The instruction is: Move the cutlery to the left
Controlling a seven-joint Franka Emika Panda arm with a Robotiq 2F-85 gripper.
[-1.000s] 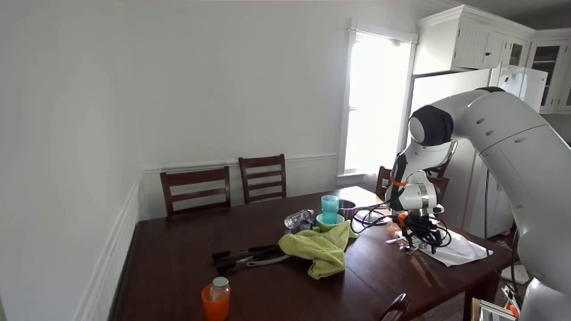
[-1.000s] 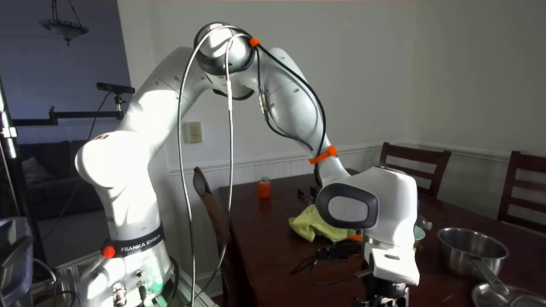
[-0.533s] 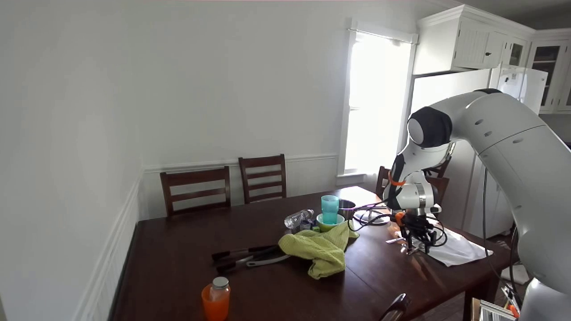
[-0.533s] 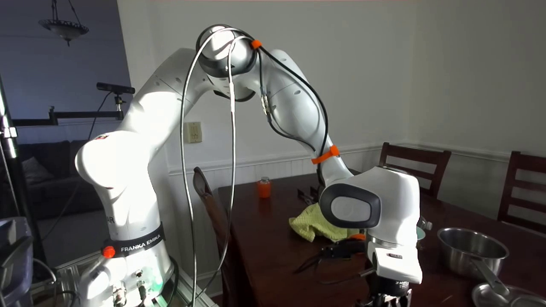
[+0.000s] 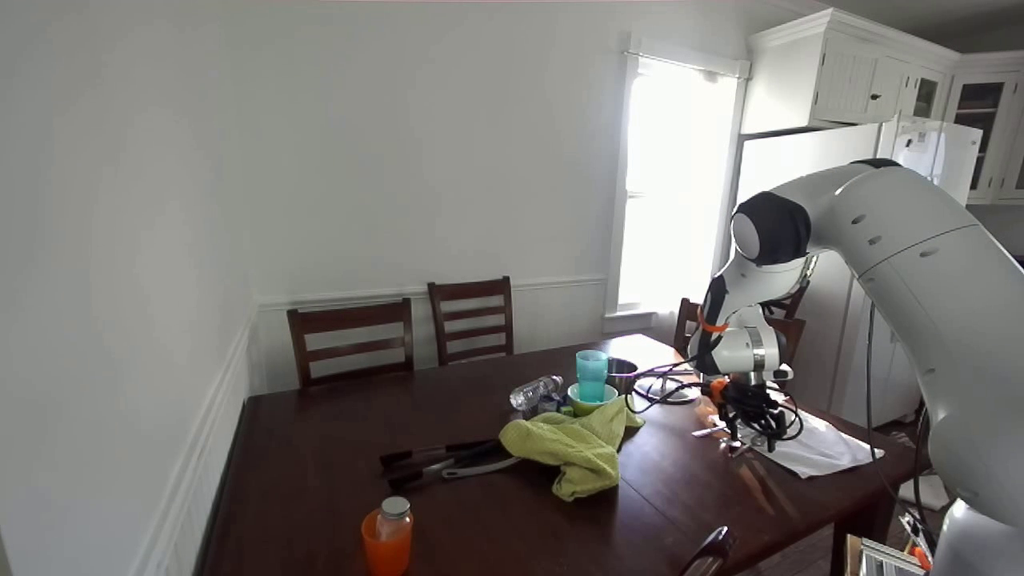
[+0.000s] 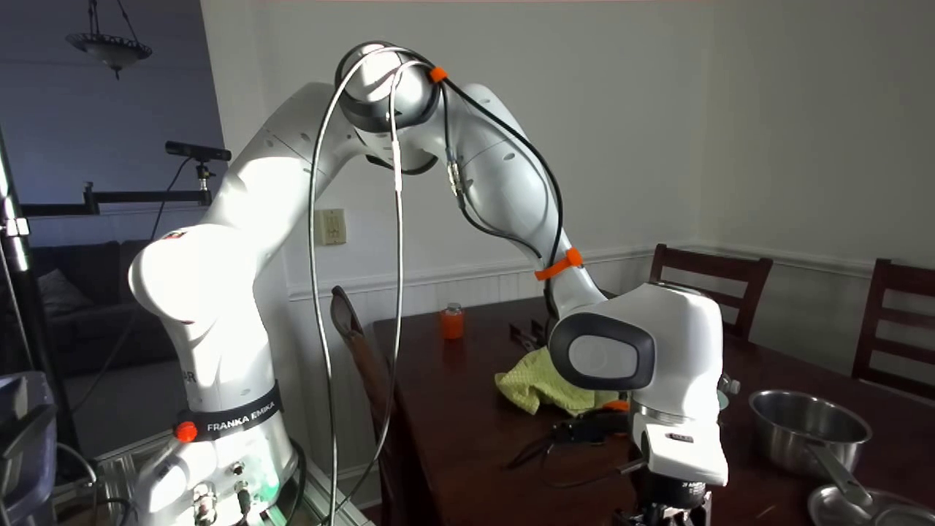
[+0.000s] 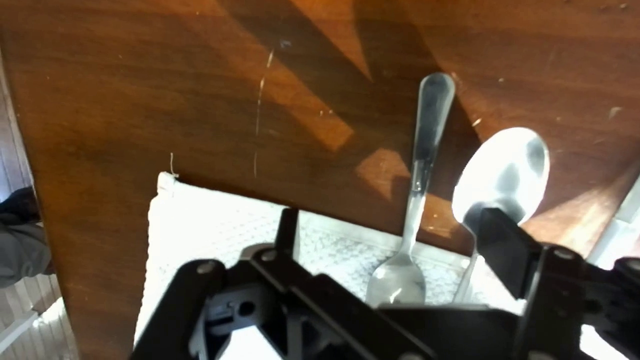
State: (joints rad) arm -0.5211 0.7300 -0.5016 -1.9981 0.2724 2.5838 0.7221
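At the far left of an exterior view, a dark wooden chair (image 5: 350, 319) stood behind the surface (image 5: 312, 448), and nearer the camera an orange cup (image 5: 386, 554) held a jar (image 5: 394, 526) with a grey lid. To the right of these, long-handled utensils (image 5: 398, 458) lay with their right ends at a crumpled yellow-green cloth (image 5: 576, 460). A clear bottle (image 5: 532, 393) lay on its side behind that cloth, then came a turquoise cup (image 5: 592, 376) upright in a bowl (image 5: 578, 403), a metal pot (image 6: 778, 442) that showed in both exterior views, and near it a flat, round metal piece (image 6: 825, 504) I could not identify. Farther right, a white cloth (image 7: 210, 215) was spread out, the gripper (image 7: 390, 222) above its edge with fingers (image 7: 507, 250) wide apart. In the wrist view a small spoon (image 7: 419, 185) showed between them, apart from both; its scoop rested on the white cloth and its handle lay past the hem on the surface. Next to it, a larger spoon (image 7: 502, 172) had its scoop off the white cloth and its neck partly hidden by a finger; whether the two touched, I could not tell. At the right edge of that view a slim, pale strip (image 7: 617, 230) ran out of frame, its kind unclear.
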